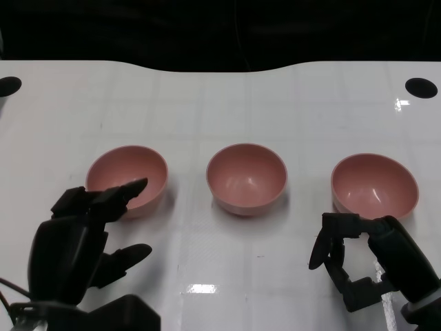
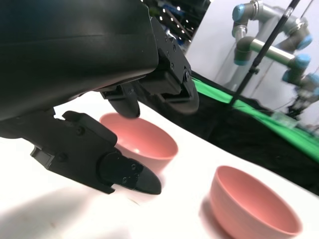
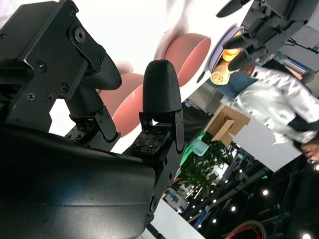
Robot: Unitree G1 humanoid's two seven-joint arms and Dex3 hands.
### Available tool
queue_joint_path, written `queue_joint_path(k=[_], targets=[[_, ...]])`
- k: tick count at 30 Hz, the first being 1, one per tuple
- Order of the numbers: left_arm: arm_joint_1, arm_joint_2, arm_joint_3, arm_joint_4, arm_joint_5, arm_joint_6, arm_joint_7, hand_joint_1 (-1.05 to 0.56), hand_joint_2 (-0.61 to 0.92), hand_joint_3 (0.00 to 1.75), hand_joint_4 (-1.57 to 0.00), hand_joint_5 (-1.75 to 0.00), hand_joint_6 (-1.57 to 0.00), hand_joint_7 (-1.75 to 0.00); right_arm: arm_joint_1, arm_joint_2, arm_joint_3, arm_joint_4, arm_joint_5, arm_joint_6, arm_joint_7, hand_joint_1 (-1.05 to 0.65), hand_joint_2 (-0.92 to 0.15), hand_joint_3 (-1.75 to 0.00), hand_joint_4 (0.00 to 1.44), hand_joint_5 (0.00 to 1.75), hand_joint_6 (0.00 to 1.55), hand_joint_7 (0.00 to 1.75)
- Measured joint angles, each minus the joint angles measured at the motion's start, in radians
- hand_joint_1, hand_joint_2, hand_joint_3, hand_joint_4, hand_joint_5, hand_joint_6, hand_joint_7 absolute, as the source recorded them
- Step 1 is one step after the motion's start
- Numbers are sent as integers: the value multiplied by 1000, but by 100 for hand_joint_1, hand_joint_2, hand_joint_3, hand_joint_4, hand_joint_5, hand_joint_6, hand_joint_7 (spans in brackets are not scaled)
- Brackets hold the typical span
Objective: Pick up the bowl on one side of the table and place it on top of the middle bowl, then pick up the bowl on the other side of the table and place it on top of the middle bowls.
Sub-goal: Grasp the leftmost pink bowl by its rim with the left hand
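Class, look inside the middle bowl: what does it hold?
The middle bowl shows only its bare pink inside with a light glint; nothing sits in it. What lies beneath it on the table is covered.

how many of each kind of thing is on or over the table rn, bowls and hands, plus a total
pink bowls: 3, the left bowl, the middle bowl and the right bowl
black robot hands: 2, the left hand and the right hand
total: 5

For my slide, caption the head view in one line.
Three pink bowls, left, middle and right, unstacked on a white table; both hands hold nothing.
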Motion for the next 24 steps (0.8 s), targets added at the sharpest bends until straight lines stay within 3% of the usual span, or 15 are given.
queue_joint_path(k=[10, 24], targets=[[-54, 28, -108, -93, 229, 335, -102, -51, 92, 2, -3, -71, -30, 0, 1, 0, 0, -1, -1, 2, 0, 11, -13, -158, 89, 175, 88, 129], [-265, 26, -269, 131, 290, 557, -173, -49, 90, 0, -32, -39, -38, -1, 11, 0, 1, -15, -23, 17, -17, 8, -15, -158, 89, 175, 88, 129]])
